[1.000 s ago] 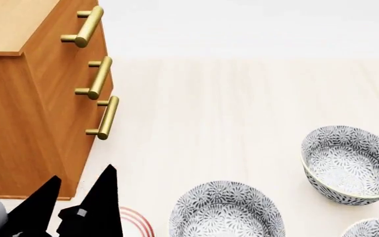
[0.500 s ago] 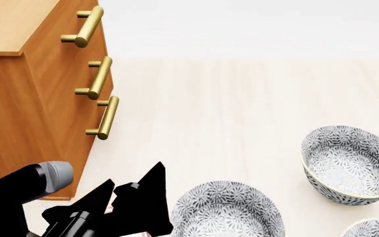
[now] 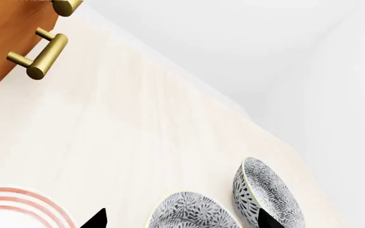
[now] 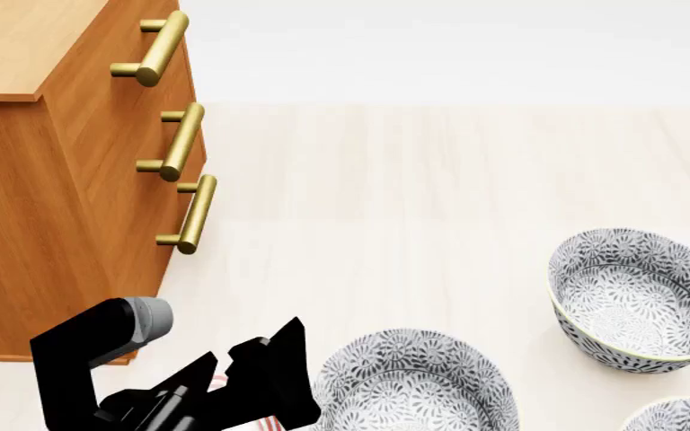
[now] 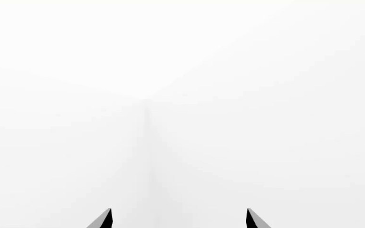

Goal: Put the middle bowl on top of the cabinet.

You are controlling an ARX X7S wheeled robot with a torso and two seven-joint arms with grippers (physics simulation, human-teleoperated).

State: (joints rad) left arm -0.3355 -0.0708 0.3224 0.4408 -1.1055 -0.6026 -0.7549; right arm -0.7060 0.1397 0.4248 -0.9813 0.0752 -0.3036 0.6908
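The left gripper point(image 4: 249, 377) hangs low at seven o'clock, jaws spread and empty, just left of the middle bowl point(image 4: 413, 382) — which sits at six o'clock on the pale floor point(image 4: 417, 197) (bare towards twelve), the cabinet point(image 4: 69, 180) at ten o'clock.

Counting from the cabinet point(image 4: 46, 180), there is one such cabinet, and it carries three brass bar handles point(image 4: 175, 142) down its drawer front. Three patterned bowls look alike: the middle bowl point(image 4: 412, 384) stands nearest the cabinet, a second bowl point(image 4: 635, 298) stands farther from it, and a third bowl point(image 4: 678, 417) shows only as a cut-off rim farthest from it. One red-ringed plate point(image 3: 17, 209) lies between the cabinet and the middle bowl, and two grippers are counted, the left gripper point(image 4: 243, 377) near the cabinet's foot and the right gripper point(image 5: 178, 218) seen only as two fingertips against blank white.
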